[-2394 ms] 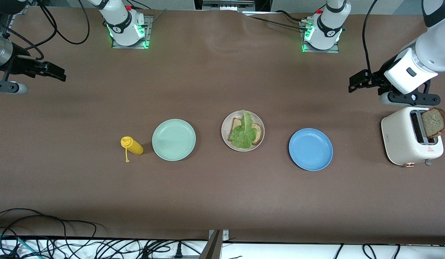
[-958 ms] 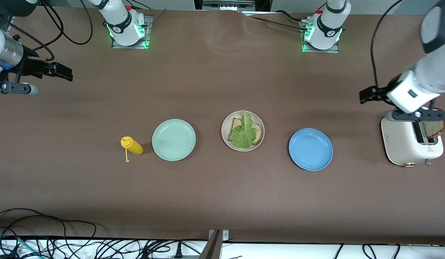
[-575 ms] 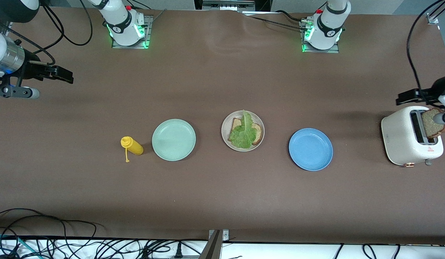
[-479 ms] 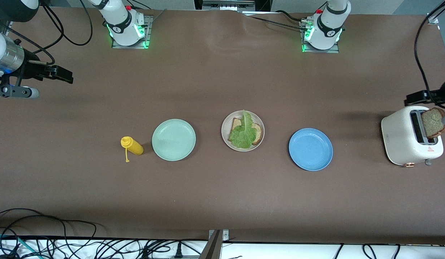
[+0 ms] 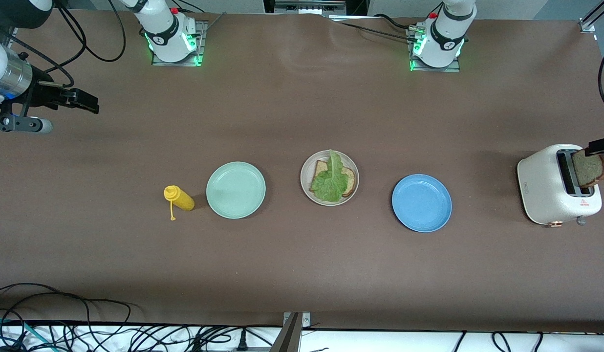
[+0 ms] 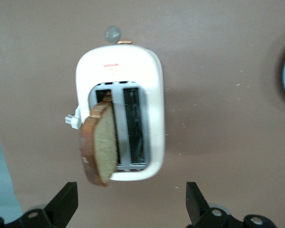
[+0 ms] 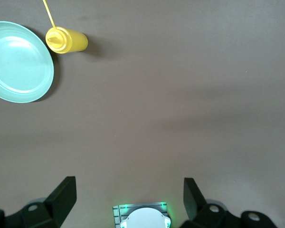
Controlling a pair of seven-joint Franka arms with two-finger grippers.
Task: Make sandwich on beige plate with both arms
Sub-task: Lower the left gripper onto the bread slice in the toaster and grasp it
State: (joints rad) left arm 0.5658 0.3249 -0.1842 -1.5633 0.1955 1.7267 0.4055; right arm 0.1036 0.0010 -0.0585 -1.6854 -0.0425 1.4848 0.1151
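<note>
The left tool [image 6: 128,209] is hanging with its fingers spread wide and empty, looking straight down on the toaster [image 6: 118,111] at the left arm's end of the worktop [image 5: 282,254]. A brown bread slice [image 6: 100,145] is sticking up out of one slot, leaning outward over the toaster's edge, while the slot beside it is standing empty. To my eye the step in hand is fetching this slice as the sandwich's top. Doing it well likely means turning the fingers so one comes down on each flat face of the slice, lowering only onto the part above the slot, closing gently so the toast is not cracking, and lifting straight up before swinging away. Because the slice is tilting, lining up with its lean matters more than lining up with the slot. The right tool [image 5: 79,99] is waiting, equally wide open and empty, over bare worktop at the right arm's end. The beige plate [image 5: 306,188] is sitting mid-worktop between the mint green plate [image 5: 236,189] and the blue plate [image 5: 421,203], carrying one bread slice [image 5: 350,181] under a lettuce leaf [image 5: 330,181], top slice not yet on. A yellow bottle [image 5: 179,198] is lying beside the green plate.
</note>
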